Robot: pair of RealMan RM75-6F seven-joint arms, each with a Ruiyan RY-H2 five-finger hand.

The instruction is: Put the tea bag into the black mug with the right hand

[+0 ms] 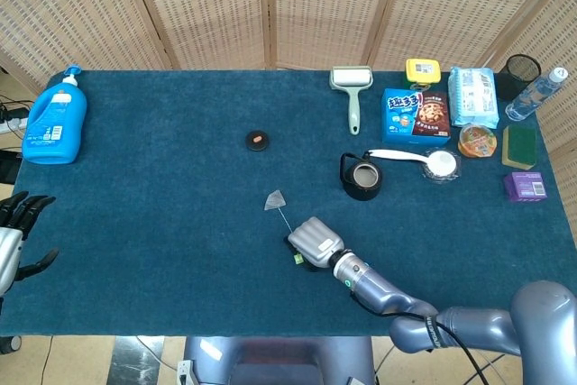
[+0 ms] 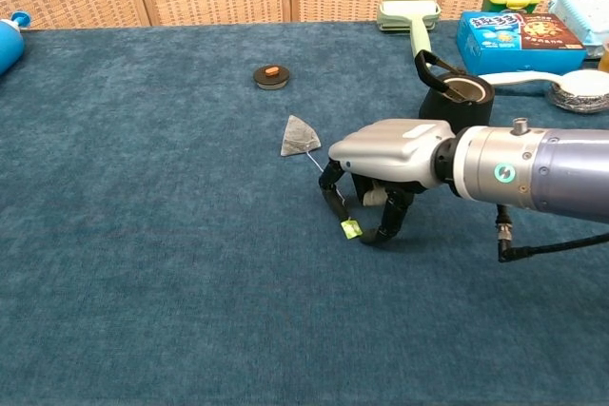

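Tea bag (image 2: 301, 136) beside small round lid (image 2: 272, 76)

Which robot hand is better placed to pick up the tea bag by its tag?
The right robot hand: its fingertips are down beside the green tag and string of the tea bag, with the black mug close behind. The left robot hand sits off the table's far left edge.
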